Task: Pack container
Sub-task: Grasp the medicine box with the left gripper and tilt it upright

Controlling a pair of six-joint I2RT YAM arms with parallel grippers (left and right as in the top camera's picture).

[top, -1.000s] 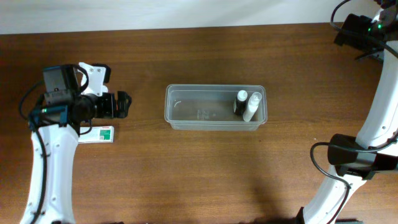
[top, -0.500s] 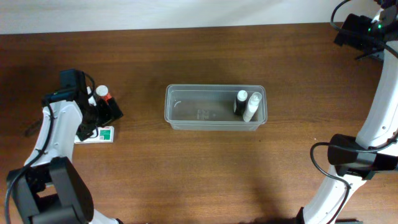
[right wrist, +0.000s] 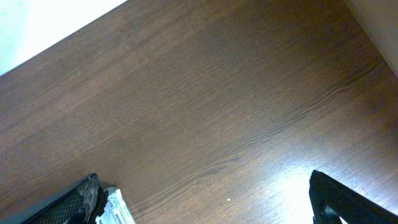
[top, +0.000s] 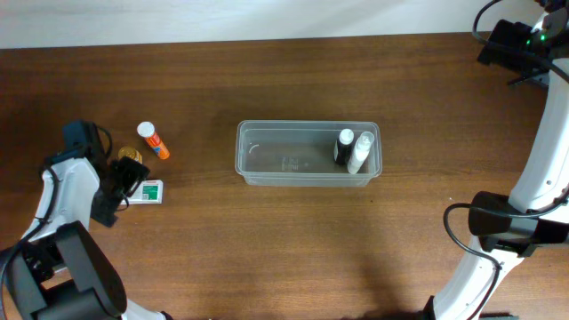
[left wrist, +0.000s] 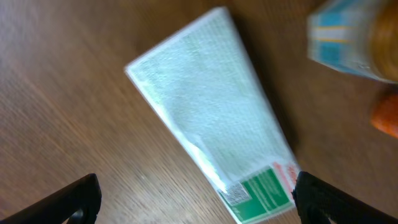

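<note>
The container (top: 267,153) is a clear plastic tub in the middle of the table. At its right end it holds a dark bottle (top: 344,145) and a white bottle (top: 360,151). My left gripper (top: 130,180) hangs open over a white box with a green label (top: 149,191). In the left wrist view the box (left wrist: 205,118) lies flat between the open fingers (left wrist: 196,205), untouched. My right gripper (right wrist: 202,208) is open and empty, high over bare table at the far right.
An orange tube with a white cap (top: 153,140) and a small amber bottle (top: 132,156) lie just beyond the box. The bottle (left wrist: 357,37) and the tube (left wrist: 387,118) show at the right of the left wrist view.
My left arm has pulled back to the left and toward the front. Its gripper now hangs over the box. The orange tube and amber bottle are uncovered. The right arm has not moved.
</note>
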